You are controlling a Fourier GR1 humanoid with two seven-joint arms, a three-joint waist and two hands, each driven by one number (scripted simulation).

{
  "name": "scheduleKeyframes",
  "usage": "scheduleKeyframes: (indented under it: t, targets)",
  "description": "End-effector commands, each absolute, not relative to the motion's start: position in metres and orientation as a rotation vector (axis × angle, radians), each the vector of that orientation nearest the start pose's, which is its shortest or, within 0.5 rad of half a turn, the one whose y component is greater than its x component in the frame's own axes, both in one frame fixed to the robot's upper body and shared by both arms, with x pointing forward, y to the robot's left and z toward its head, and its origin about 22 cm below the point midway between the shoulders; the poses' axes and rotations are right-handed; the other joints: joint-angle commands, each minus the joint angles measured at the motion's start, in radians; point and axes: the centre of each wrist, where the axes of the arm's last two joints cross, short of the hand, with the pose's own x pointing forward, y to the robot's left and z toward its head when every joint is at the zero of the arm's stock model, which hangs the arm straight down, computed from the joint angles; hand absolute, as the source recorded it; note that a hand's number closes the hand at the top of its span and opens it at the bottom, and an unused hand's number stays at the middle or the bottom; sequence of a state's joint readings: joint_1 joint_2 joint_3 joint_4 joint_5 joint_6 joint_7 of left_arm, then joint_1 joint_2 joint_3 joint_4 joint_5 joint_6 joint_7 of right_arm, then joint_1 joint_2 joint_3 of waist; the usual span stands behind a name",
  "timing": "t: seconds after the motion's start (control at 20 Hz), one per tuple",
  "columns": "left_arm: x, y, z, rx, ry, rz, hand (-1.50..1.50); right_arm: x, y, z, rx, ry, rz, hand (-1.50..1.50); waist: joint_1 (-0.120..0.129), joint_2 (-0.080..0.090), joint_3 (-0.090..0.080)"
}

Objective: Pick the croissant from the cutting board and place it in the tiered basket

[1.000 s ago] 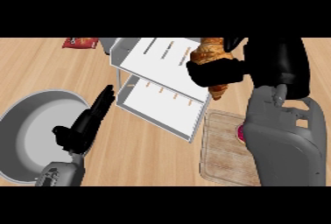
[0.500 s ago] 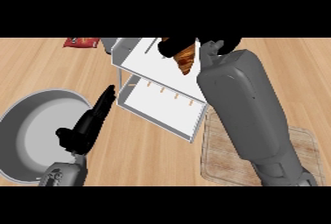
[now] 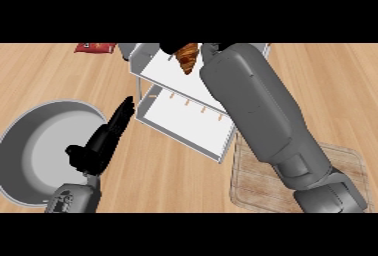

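A light wooden counter (image 3: 317, 85) is filling the frame, its grain running from near to far.

- Setting: a kitchen, seen from my head looking steeply down at a light wood-plank worktop (image 3: 170, 180).
- Cookware: a large round grey pan (image 3: 44, 150) at the worktop's left edge, beside my left hand.
- Storage: a white tiered basket (image 3: 184, 117) with shelves, standing toward the worktop's far edge, near the middle.
- Food prep: a pale wooden cutting board (image 3: 258, 185) at the near right.
- Food: a browned croissant (image 3: 187, 57) over the basket's top tier; a red snack packet (image 3: 94, 47) at the far left edge.
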State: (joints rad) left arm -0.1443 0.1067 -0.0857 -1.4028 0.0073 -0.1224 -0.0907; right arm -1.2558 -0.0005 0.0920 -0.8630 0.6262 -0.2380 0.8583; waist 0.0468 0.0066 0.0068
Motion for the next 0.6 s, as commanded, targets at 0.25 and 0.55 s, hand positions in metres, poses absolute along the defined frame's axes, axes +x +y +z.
scheduleKeyframes:
  t: [0.25,0.55]
  targets:
    - [0.275,0.236,-0.015,-0.103,-1.550,-0.276,0.00,0.424,-0.031,0.222,-0.414,-1.159,0.198,1.50,0.007,0.003,-0.008]
    - [0.276,0.217,-0.020,-0.107,-1.527,-0.254,0.00,0.422,-0.022,0.227,-0.306,-1.203,0.089,-1.50,-0.007,0.001,-0.008]
